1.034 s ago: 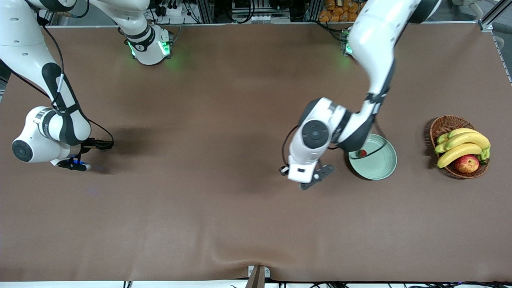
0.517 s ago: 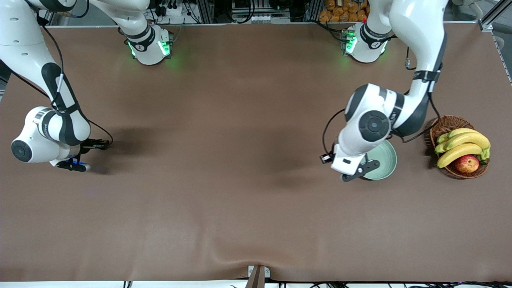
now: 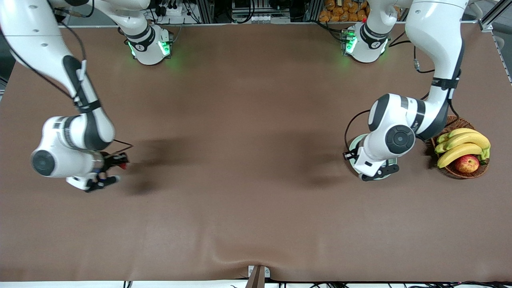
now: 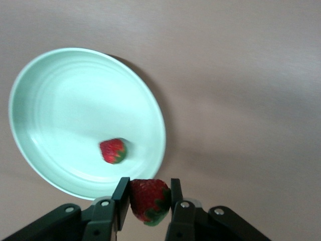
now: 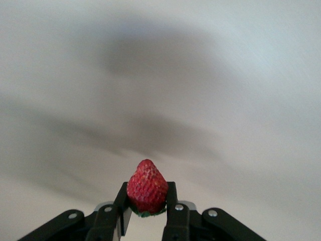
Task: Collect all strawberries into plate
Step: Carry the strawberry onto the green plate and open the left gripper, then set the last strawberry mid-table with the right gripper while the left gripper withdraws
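The pale mint-green plate (image 3: 353,147) lies beside the basket, mostly hidden under the left arm's hand. In the left wrist view the plate (image 4: 60,90) holds one strawberry (image 4: 113,150). My left gripper (image 4: 148,190) is shut on a second strawberry (image 4: 149,200), held in the air over the plate's rim. My right gripper (image 3: 115,161) is at the right arm's end of the table, above the cloth. It is shut on a third strawberry (image 3: 123,165), which shows tip outward between the fingers in the right wrist view (image 5: 147,188).
A brown wicker basket (image 3: 444,125) with bananas (image 3: 464,144) and a red-yellow apple (image 3: 467,163) stands close to the plate, toward the left arm's end of the table. Brown cloth covers the table (image 3: 240,160).
The left arm has swung from beside the plate to over it, carrying its strawberry. The right arm has risen and shifted toward the table's middle, with a strawberry now showing in its gripper.
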{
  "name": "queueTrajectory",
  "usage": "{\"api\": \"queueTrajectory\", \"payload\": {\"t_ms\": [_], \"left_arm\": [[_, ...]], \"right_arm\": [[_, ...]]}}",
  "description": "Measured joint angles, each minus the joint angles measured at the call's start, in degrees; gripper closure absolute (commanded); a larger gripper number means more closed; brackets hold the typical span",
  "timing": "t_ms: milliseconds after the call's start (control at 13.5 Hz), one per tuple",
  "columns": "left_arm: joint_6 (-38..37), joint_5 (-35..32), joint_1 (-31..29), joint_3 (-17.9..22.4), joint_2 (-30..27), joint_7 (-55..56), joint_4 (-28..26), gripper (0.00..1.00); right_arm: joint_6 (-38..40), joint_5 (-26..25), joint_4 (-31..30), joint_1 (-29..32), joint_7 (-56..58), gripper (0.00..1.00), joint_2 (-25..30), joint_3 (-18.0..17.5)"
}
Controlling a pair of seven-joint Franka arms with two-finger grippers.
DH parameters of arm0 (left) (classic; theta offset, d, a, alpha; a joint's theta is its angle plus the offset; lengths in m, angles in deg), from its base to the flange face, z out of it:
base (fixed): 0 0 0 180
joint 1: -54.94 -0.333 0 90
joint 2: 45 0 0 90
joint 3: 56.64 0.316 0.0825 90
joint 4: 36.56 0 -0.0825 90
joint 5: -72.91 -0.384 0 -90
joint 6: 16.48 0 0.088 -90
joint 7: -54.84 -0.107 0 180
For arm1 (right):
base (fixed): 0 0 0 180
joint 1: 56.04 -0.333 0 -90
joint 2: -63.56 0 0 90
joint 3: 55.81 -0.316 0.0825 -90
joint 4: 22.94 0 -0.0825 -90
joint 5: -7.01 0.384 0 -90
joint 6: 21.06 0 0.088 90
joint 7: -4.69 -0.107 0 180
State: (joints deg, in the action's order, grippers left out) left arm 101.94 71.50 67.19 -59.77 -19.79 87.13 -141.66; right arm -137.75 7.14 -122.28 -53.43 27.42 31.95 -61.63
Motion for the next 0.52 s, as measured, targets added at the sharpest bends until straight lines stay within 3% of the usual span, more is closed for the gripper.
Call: {"api": "queueTrajectory", "payload": {"t_ms": [295, 517], "left_arm": [[4.2, -1.1, -2.9, 0.0, 0.1, -1.6, -3.1, 1.0], [9.3, -7.3, -5.9, 0.0, 0.8, -2.2, -6.3, 1.0]], "right_arm": [[0.0, 0.0, 5.0, -12.1, 6.0, 1.0, -0.4, -0.9], [-0.5, -0.5, 10.4, -23.0, 6.8, 1.0, -3.6, -0.8]]}}
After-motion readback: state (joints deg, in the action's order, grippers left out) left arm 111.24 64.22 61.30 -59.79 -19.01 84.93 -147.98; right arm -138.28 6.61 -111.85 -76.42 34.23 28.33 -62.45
